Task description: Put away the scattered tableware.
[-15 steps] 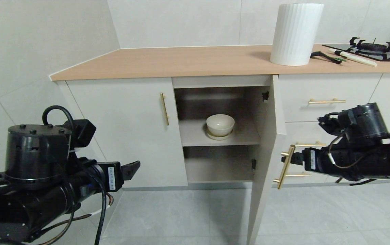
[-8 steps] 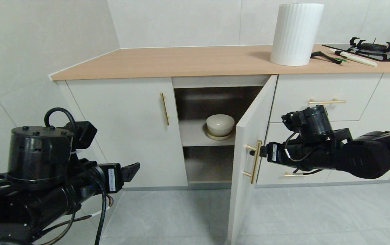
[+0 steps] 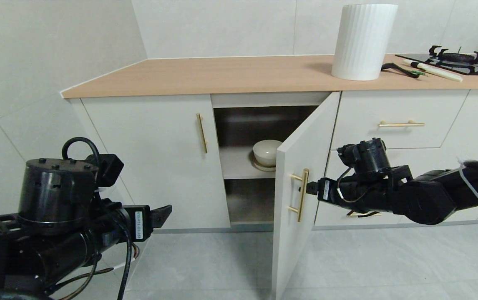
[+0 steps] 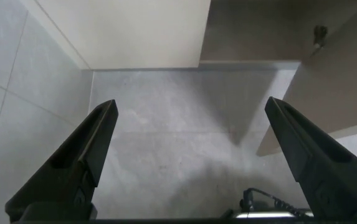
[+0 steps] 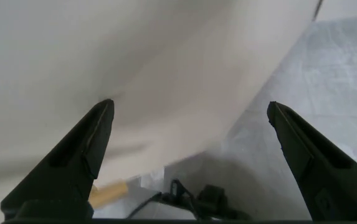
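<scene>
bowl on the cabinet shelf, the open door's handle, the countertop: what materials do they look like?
Bowl: likely glazed ceramic, cream with a soft sheen; could be melamine.
Door handle: looks like brushed brass-tone metal, a slim bar on two posts.
Countertop: matte wood-look surface with faint, even grain; probably laminate, but I can't be sure.

1. Your head camera looks forward and down at the cabinet (image 3: pixel 151 158) from a little way back.
2. Your left wrist camera faces the floor (image 4: pixel 178 143) by the cabinet foot.
3. Your right wrist camera sits close against the door (image 5: pixel 166 74), shared with the head view.
</scene>
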Controlling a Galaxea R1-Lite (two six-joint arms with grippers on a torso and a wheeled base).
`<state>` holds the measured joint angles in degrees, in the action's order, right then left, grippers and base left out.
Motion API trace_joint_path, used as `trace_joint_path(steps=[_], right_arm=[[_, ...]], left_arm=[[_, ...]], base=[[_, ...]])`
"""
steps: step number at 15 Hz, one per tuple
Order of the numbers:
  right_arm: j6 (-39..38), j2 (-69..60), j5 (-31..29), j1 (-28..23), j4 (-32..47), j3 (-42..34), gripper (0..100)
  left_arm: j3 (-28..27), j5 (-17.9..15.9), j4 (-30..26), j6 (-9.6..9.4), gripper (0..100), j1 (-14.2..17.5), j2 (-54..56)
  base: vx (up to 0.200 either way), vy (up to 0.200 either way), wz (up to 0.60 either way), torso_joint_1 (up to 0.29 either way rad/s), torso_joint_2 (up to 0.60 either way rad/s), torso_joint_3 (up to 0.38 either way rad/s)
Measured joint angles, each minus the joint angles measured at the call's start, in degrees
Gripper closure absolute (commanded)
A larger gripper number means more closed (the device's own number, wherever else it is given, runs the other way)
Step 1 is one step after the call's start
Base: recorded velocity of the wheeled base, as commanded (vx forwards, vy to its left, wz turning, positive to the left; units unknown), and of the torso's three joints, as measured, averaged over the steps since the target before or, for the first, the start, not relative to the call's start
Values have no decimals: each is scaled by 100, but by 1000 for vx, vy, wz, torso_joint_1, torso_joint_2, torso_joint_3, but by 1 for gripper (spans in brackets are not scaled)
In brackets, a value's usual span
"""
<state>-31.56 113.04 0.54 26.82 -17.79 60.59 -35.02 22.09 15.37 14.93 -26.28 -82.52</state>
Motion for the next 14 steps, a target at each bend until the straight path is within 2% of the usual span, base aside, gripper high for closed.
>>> trace_joint_path(steps=[8,11,14], right_arm=[[-552,473,-85,154,-1286,2,0],[-1061,697,-113,167,-1862,85,0],[-1261,953,-551,156,-1949,347,0]], left_arm=[[-76,5,-73,15,0,-1,24],[-83,10,-54,22,0,-1,22],[-85,18,-43,23,0,5,20]], base=[[200,0,0,-1,2,3],[0,0,0,0,0,0],[0,0,0,0,0,0]])
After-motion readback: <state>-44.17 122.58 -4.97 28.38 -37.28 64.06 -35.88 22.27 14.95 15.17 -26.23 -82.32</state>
